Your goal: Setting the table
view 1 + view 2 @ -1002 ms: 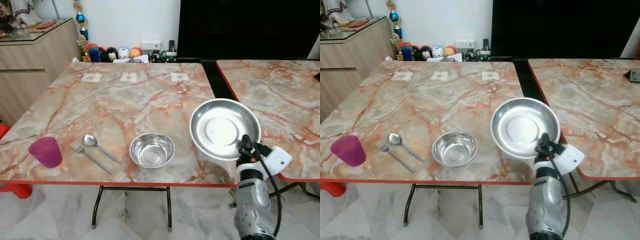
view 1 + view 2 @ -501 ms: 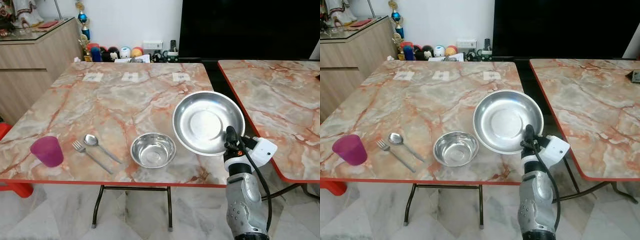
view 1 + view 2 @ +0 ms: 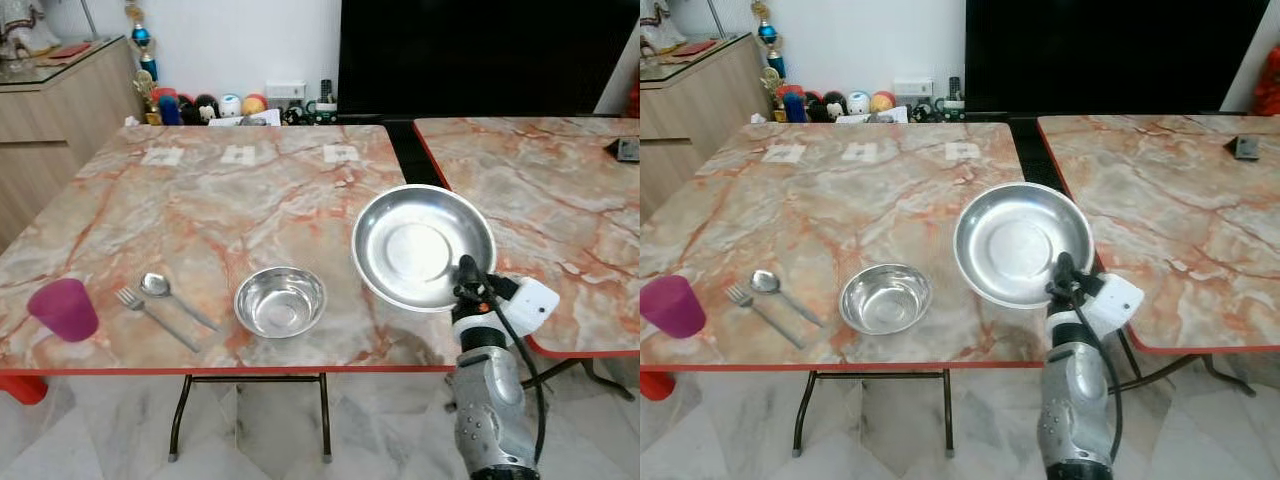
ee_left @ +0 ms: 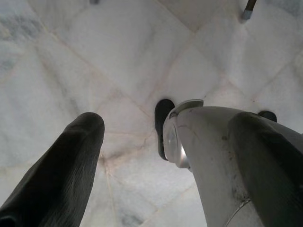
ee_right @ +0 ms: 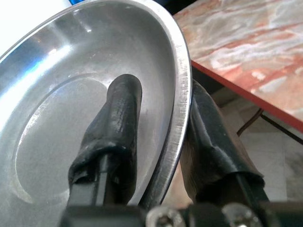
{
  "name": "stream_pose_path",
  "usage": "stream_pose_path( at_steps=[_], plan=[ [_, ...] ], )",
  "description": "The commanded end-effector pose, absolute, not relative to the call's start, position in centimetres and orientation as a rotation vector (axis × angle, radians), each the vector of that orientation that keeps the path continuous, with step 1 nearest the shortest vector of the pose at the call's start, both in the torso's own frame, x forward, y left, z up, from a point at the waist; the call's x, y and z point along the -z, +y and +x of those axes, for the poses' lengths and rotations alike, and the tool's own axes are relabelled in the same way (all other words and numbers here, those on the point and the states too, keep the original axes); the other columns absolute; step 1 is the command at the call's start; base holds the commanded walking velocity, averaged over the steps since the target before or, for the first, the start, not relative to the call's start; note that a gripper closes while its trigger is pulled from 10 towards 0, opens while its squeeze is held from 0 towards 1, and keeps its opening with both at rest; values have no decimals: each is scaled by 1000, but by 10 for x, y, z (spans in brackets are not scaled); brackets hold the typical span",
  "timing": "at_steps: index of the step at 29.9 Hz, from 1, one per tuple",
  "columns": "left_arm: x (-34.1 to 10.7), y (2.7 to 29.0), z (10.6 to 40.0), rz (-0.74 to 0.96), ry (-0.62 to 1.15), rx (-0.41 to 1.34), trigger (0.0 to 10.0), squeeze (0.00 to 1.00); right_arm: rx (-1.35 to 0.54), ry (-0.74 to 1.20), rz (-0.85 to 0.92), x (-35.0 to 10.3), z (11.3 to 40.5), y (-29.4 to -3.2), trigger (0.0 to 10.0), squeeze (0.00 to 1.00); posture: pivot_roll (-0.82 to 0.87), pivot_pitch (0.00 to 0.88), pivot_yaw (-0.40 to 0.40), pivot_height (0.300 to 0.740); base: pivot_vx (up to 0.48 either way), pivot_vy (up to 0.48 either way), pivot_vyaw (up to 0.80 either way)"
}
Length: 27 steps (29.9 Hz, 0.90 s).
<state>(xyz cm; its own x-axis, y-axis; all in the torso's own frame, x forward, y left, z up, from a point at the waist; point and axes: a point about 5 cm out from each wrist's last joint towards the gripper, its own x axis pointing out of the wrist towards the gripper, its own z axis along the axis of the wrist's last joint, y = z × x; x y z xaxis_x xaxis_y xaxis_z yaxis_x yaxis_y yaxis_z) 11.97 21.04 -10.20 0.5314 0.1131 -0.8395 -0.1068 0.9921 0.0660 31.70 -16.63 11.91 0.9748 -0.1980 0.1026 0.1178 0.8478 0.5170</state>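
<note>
My right gripper [image 3: 465, 270] is shut on the near rim of a round steel plate [image 3: 420, 245], holding it tilted above the front right corner of the marble table [image 3: 250, 195]. In the right wrist view the two black fingers [image 5: 118, 123] clamp the plate [image 5: 61, 94] rim between them. A steel bowl [image 3: 280, 300] sits near the front edge, left of the plate. Further left lie a spoon [image 3: 165, 295] and a fork [image 3: 150, 315], then a purple cup [image 3: 63, 308]. My left gripper [image 4: 165, 123] hangs open over the floor.
A second marble table [image 3: 540, 190] stands to the right across a narrow dark gap. Three paper labels [image 3: 240, 155] lie at the back of the first table. Toys and trophies [image 3: 200, 105] line the wall, with a wooden cabinet [image 3: 50, 100] at far left. The floor is marble tile.
The view has shifted a little. The held plate swung left toward the bowl, then back right; my right gripper has kept its hold on the rim.
</note>
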Motion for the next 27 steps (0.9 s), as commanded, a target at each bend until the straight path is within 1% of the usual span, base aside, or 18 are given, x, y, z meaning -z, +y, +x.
stream_pose_path(
  at_steps=[1, 8, 15, 27],
  plan=[
    [108, 204, 106, 5, 1060, -103, 10000, 0, 158, -168, 533, -123, 318, -162, 10000, 0, -3, 0, 1, 740, 0, -356, 0],
    [107, 205, 107, 9, 1058, -98, 10000, 0, 163, -166, 531, -123, 320, -160, 10000, 0, -2, 0, 5, 740, 0, -366, 0],
    [107, 205, 107, 14, 1059, -93, 10000, 0, 181, -167, 525, -123, 321, -163, 10000, 0, -1, 0, 8, 740, 171, -369, 0],
    [107, 205, 107, 13, 1057, -91, 10000, 0, 190, -170, 510, -124, 322, -165, 10000, 0, 0, 0, 5, 740, 40, -370, 0]
  ],
)
